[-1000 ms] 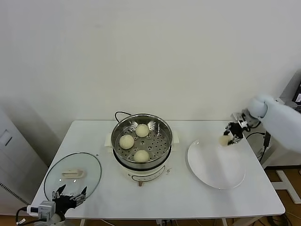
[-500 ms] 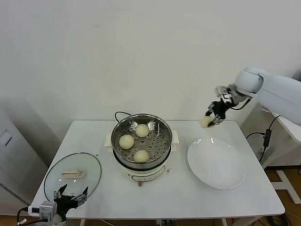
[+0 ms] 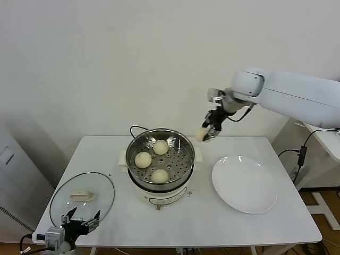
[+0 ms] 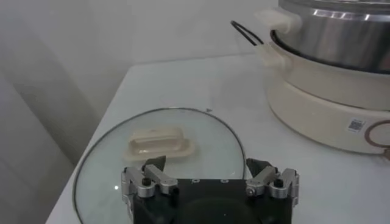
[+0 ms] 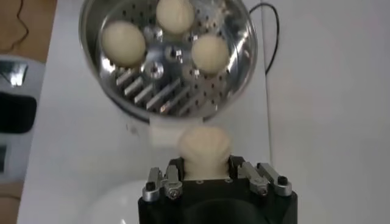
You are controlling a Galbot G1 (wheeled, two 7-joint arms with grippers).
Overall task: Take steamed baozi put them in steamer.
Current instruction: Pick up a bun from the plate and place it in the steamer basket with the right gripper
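left pincer [image 3: 79, 219]: parked low at the near worktop [image 3: 106, 159] edge, fingers spread wide, nothing in them; the glass lid [image 3: 82, 196] lies just beyond it.
plate [image 3: 244, 183]: bare, below and to the outer side of the right pincer.
steamer [image 3: 161, 158]: three baozi [image 3: 160, 176] lie on its perforated floor, a free patch nearest the right pincer.
right pincer [image 3: 210, 127]: clenched on the fourth baozi [image 3: 202, 135], raised just beside the steamer's rim.
step: carrying the last bun across.
next move: likely shift over the free patch, lower, then let go.
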